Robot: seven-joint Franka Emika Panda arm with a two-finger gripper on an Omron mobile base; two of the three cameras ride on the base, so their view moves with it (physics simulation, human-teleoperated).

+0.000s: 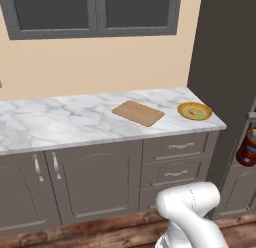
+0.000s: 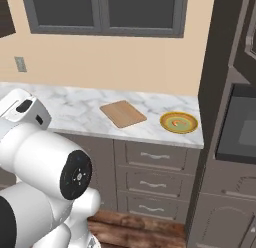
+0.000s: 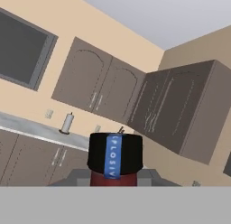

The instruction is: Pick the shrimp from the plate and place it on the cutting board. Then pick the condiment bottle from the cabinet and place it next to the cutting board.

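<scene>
— So where does the job stand?
— Oddly, the shrimp [image 1: 193,112] lies on the plate [image 1: 183,108], while the cutting board [image 1: 138,113] beside it is bare, so that step looks undone.
— And the condiment bottle [image 3: 113,160]?
— Pinched in the gripper [image 3: 113,180], black cap close to the hand camera; it needs setting down next to the board.
— Do the base cameras add anything?
— The left one catches the bottle at its right edge, low beside the tall cabinet [image 1: 220,57]; the right one shows the plate and board, plus a dark oven [image 2: 238,127].
</scene>
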